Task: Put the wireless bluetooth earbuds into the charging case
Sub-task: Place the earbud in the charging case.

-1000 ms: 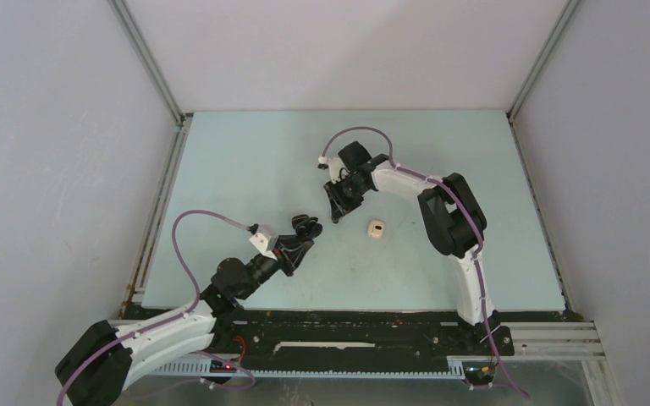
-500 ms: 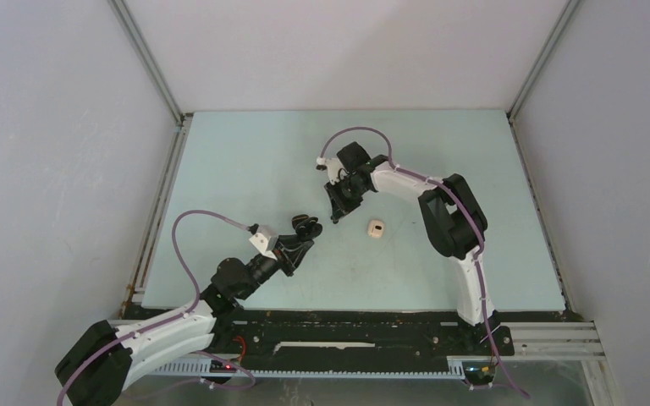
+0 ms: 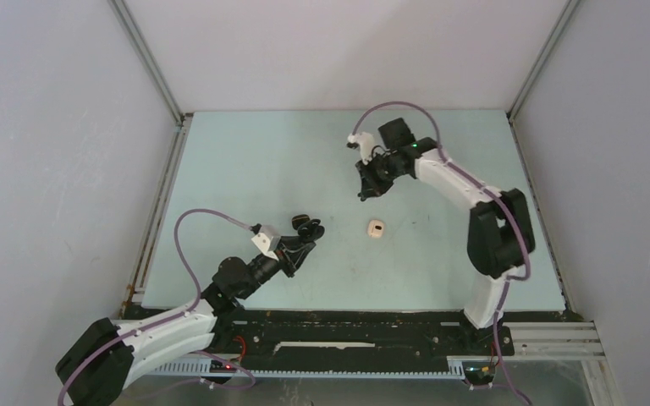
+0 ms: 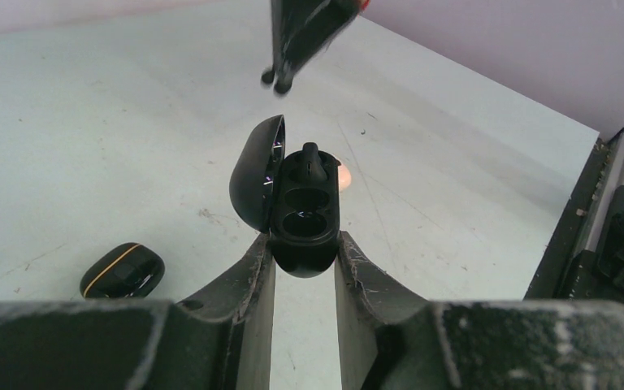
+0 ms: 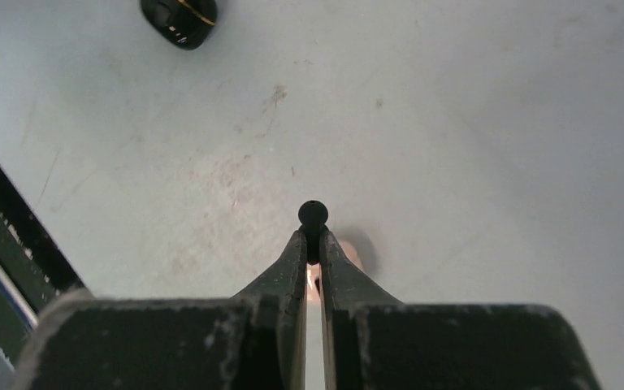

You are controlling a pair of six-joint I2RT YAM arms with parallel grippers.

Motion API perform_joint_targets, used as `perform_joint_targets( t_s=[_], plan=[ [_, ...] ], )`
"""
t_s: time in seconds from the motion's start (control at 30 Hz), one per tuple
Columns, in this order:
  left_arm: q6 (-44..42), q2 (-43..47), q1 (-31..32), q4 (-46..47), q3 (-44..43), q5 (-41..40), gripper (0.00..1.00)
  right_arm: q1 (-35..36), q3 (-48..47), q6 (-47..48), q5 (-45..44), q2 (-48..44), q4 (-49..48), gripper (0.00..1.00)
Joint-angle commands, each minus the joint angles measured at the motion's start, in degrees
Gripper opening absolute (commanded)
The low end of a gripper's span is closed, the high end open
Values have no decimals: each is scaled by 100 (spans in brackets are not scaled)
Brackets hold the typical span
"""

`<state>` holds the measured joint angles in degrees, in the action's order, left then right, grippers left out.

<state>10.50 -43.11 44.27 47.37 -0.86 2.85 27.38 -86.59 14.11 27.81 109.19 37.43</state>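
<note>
Pinching black earbud (image 5: 313,214), right pincer (image 5: 314,238) closed

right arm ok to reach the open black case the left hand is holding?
Probably yes. The open black charging case, clamped in the left hand, has its lid swung aside, and the right hand, pinching a small black earbud, hangs beyond it with nothing between them.

Top camera: high, near edge, looks down on whole table (image 3: 245,161). Left wrist camera: low, close, faces across it toward right gripper (image 4: 275,81). Right wrist camera: steeply downward. Wrist views share one black pod (image 4: 122,270).
</note>
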Motion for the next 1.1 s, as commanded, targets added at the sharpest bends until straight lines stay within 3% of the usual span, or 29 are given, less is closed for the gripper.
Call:
perform_joint_targets(
  t_s=[0.0,0.13,0.27,0.6,1.07],
  plan=[
    [-38,-114,-40,211,-287,331,0,7,90,1162,366,-1131,798,0],
    [-82,-330,-41,211,-420,860,0,439,402,2528,313,-2212,1495,1],
    [-119,-704,-38,231,-591,1474,0,1003,537,3233,292,-2858,2102,1],
    [90,-1619,-32,910,-798,2840,0,2445,443,2896,-112,-2871,2235,1],
    [213,-1982,29,1046,-974,3422,0,2971,-137,2624,-408,-2109,2213,0]
  ],
)
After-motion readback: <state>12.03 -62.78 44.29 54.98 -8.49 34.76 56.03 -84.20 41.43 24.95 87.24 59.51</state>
